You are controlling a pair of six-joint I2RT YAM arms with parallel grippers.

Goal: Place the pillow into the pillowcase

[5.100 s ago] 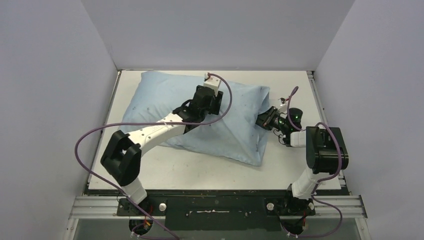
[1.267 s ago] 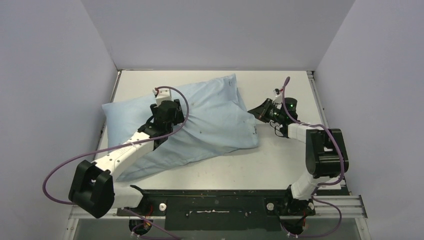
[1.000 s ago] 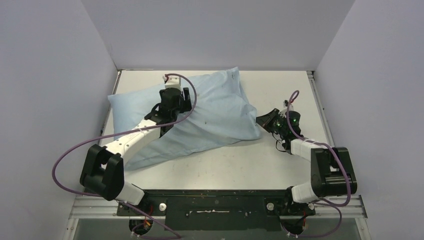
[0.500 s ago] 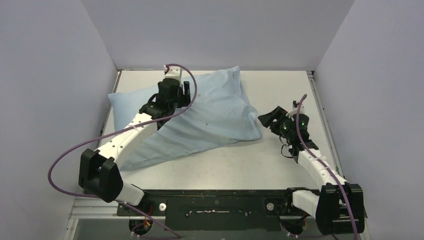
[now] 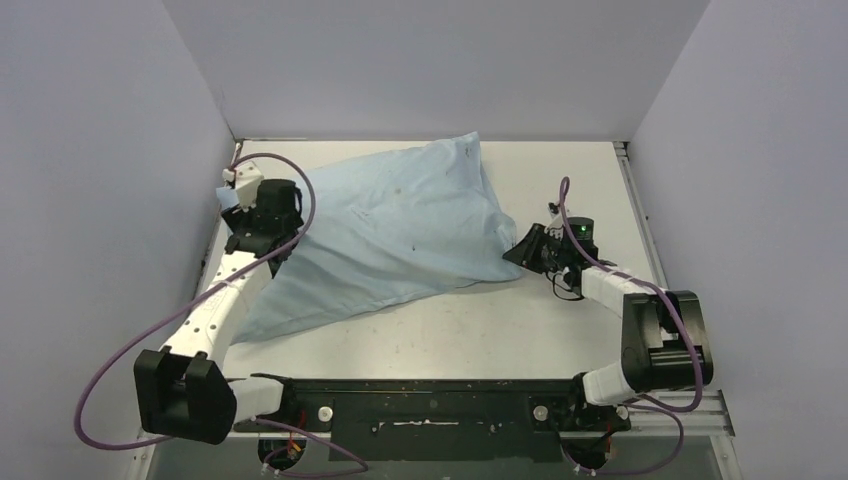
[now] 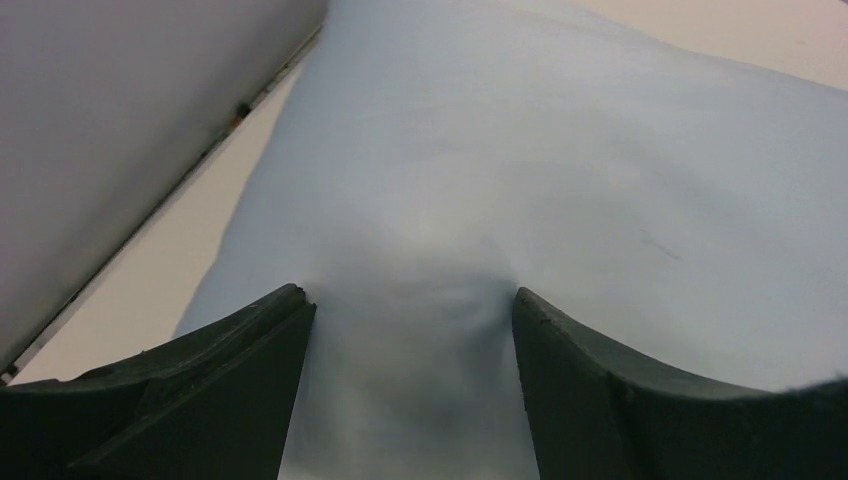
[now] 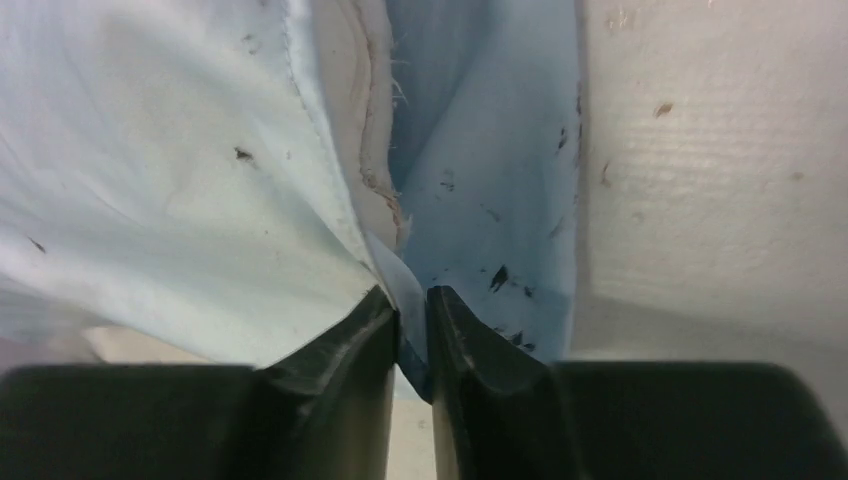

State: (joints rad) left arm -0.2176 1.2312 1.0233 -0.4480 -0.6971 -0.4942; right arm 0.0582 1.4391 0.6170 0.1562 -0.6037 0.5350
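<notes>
- The pillowcase [image 5: 400,230] lies plump and slantwise over the far-left half of the tabletop [image 5: 560,330], its long side running toward the tabletop's near-left corner.
- The pillow [image 7: 345,90] seems almost wholly inside. From above only blue cloth shows, and the right wrist view alone catches a cream strip with a frayed seam in the opening.
- The right end effector [image 7: 410,296] sits right of the tabletop's middle, narrow, pinching a fold of the pillowcase's open edge.
- The left end effector [image 6: 405,305] is by the tabletop's left edge, wide, at the stuffed corner. Cloth shows across the gap between the fingers (whether they squeeze it, merely bracket it or are still clear of it cannot be told).
- The step in hand looks like drawing the opening over the last of the pillow.
- To do it well, the right arm should pull the pinched edge toward the tabletop's right edge, low and slowly, so the thin cloth slides over the seam and does not slip out of the pinch.
- The left side should brace the stuffed corner against that pull, or the whole bundle will likely slide across the tabletop.
- A pinch on cloth alone is safer (catching the pillow's seam too could drag it back out).
</notes>
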